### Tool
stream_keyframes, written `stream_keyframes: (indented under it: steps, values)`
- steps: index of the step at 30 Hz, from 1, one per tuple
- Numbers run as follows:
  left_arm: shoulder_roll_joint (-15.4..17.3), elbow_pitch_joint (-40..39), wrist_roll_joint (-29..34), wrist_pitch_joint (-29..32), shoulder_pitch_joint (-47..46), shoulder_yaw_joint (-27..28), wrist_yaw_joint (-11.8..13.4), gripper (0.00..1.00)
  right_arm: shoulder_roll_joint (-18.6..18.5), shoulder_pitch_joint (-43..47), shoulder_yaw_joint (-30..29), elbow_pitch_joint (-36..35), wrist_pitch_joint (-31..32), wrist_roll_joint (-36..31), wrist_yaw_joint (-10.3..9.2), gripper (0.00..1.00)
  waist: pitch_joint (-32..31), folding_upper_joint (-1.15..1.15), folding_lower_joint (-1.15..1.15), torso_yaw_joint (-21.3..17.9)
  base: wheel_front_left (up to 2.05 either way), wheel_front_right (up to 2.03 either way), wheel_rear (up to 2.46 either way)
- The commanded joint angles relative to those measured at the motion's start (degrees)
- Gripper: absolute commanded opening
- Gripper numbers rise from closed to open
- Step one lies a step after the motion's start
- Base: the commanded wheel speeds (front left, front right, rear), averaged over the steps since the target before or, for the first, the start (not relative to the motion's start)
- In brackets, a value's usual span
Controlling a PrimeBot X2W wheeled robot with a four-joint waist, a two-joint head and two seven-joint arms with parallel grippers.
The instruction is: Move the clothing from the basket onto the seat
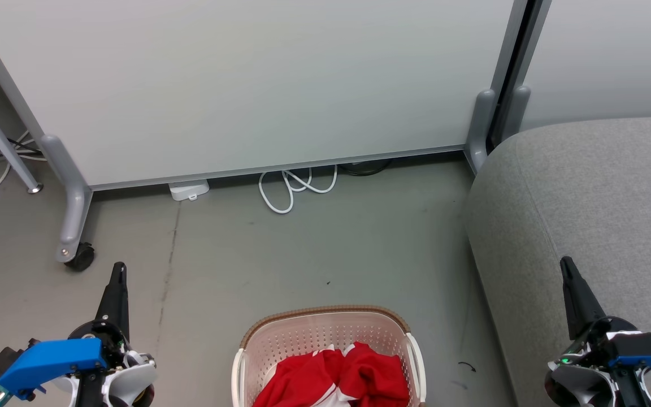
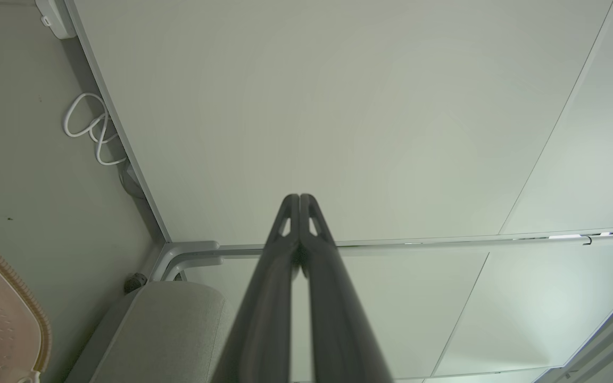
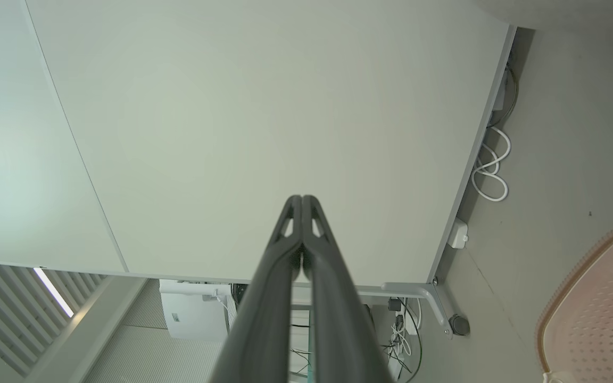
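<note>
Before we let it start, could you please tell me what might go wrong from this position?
The clothing lies bunched in the basket, partly cut off at the head view's bottom edge, so a grasp may be poorly judged. The left gripper and right gripper are shut; reaching in unopened would likely just push the cloth.

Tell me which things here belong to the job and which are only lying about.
Belong to the job: clothing, basket, seat.
Only lying about: white cable, white box, wheeled partition.
</note>
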Motion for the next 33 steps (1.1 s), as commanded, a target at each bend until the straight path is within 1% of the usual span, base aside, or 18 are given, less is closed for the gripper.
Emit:
stream_keyframes:
  steps: [1, 33]
  values:
    - [0.0, -0.2, 0.2, 0.1, -0.6, 0.1, -0.2, 0.0, 0.0, -0.6, 0.0, -0.2, 0.1, 0.1, 0.18, 0.0, 0.0, 0.0, 0.0, 0.0, 0.0, 0.0, 0.0]
    - [0.0, -0.2, 0.2, 0.1, -0.6, 0.1, -0.2, 0.0, 0.0, -0.6, 0.0, -0.2, 0.1, 0.1, 0.18, 0.0, 0.0, 0.0, 0.0, 0.0, 0.0, 0.0, 0.0]
